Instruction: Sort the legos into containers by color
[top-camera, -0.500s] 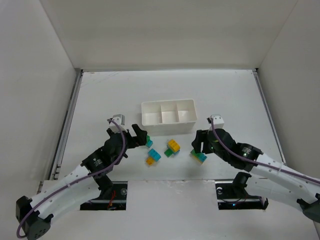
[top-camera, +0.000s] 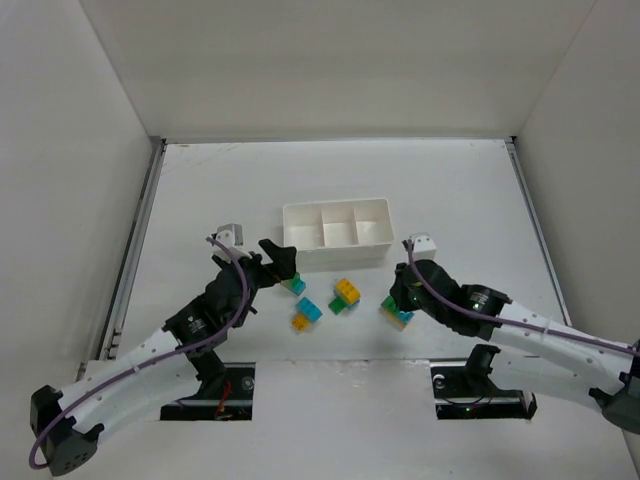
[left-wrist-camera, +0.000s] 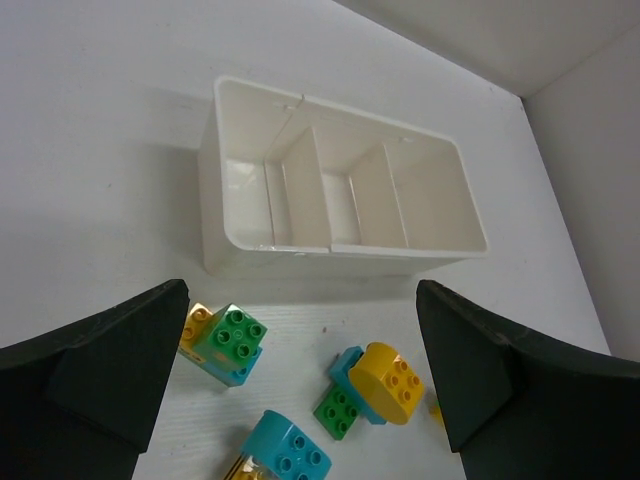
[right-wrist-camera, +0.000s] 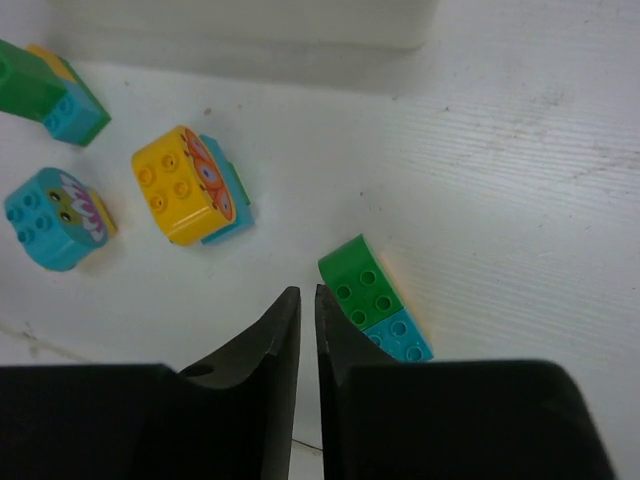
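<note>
My right jaws are nearly shut, the two black tips close together with nothing between them, at the bottom centre of the right wrist view. Just to the right of the tips lies a green-on-cyan stack (right-wrist-camera: 375, 318) on the white table (right-wrist-camera: 520, 150). I cannot tell whether it touches them. Further up and left in that view sits a yellow brick backed with cyan (right-wrist-camera: 185, 185), and at the left edge a round-cornered cyan brick (right-wrist-camera: 50, 215) rests on an orange one.

My left jaws are released, spread wide at the two lower corners of the left wrist view, and they grasp nothing. Three of the legos lie between them on the table. The cyan brick is at the bottom edge, the yellow brick is right of centre with a green piece joined to it, and a green-topped stack (left-wrist-camera: 230, 342) is at the left, close to the left-hand tip.

From above, all four legos lie in a loose row across the middle of the frame, between my two arms. Beyond them stands the white tray (top-camera: 290, 228), its long side facing me. Its three compartments run side by side, left to right, apart from every brick.
</note>
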